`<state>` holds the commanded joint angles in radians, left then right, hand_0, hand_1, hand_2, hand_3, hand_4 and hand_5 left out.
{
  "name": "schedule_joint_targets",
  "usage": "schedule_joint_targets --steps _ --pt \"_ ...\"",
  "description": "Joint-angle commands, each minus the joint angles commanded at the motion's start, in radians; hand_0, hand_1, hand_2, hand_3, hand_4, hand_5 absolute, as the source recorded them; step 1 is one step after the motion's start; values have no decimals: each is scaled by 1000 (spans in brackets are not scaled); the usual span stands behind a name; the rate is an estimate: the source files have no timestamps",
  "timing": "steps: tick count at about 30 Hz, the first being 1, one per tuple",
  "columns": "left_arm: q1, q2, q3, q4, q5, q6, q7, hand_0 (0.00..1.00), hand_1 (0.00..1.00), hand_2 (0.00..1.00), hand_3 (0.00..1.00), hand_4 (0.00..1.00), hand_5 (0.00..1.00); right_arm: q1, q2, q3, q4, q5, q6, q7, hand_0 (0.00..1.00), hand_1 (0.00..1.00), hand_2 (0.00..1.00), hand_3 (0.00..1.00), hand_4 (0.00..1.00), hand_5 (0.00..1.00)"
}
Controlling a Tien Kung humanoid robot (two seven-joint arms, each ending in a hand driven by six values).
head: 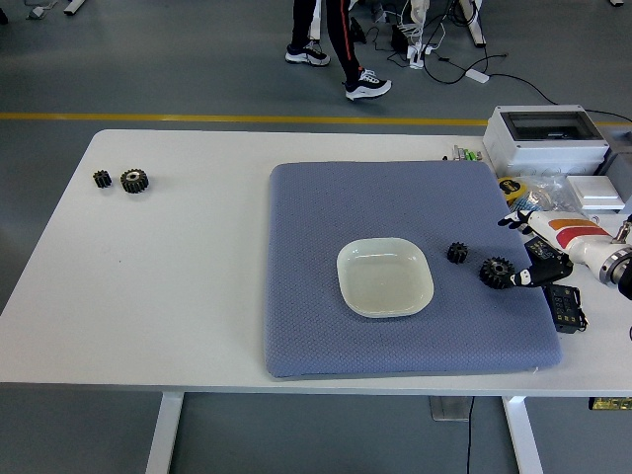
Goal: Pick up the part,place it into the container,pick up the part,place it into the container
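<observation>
Step in hand: the first pick, by my reading; the dish (pixel 385 277) holds nothing, and both nearby gears lie on the pad.
Landmark: the dish, sitting near the middle of the blue pad (pixel 316 247).
Right hand (pixel 538 272): in from the right of the dish, dark fingers open just above and to the right of the larger gear (pixel 497 271), which lies loose on the pad.
Smaller gear (pixel 456 253): just right of the dish, untouched, slightly beyond the larger one.
Spare gears (pixel 122 180): a pair far left of the dish, on bare table (pixel 178 296).
Left hand: not seen.
Next move: likely a grasp of the larger gear, a lift clear of the pad, a short carry leftward over the dish rim, then release low.
Materials: gears black, toothed, hard-looking; dish pale, glossy, a rounded square with shallow raised walls; pad woven, dimpled, soft, so a gear may sink slightly.
Person: legs only, well beyond the dish.
</observation>
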<state>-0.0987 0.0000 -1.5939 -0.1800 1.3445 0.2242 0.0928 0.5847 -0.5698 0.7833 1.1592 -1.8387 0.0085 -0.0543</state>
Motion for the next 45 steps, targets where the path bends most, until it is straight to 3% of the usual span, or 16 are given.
schedule_joint_targets --steps 3,4,13,15,16,39,40,45 --pt "1 0 -2 0 1 1 0 712 686 664 556 646 586 6 13 -9 -14 -2 -2 -1 637 674 742 771 998 326" --pt "1 0 -1 0 0 1 1 712 685 664 556 646 585 8 19 -12 -20 -4 -1 -2 620 665 733 717 998 330" --pt "0 0 6 0 -8 3 4 712 685 667 556 646 585 11 44 -41 -75 -8 5 -14 603 661 727 701 998 336" --pt "-1 0 8 0 -9 3 4 712 685 667 556 646 585 12 47 -47 -87 -7 -4 -13 603 661 727 701 998 336" --pt "-2 0 9 0 -11 4 4 713 686 668 557 646 585 13 50 -52 -95 -7 -13 -12 553 645 721 678 998 340" --pt "-8 0 31 0 -24 5 8 714 689 667 556 646 585 58 104 -115 -200 48 -92 1 468 596 678 592 998 333" --pt "-9 0 31 0 -24 5 8 714 688 667 555 646 585 58 105 -116 -202 51 -96 3 412 545 616 544 949 322" --pt "-10 0 32 0 -24 6 7 714 688 667 555 646 585 63 108 -123 -213 62 -108 9 412 545 616 544 949 322"
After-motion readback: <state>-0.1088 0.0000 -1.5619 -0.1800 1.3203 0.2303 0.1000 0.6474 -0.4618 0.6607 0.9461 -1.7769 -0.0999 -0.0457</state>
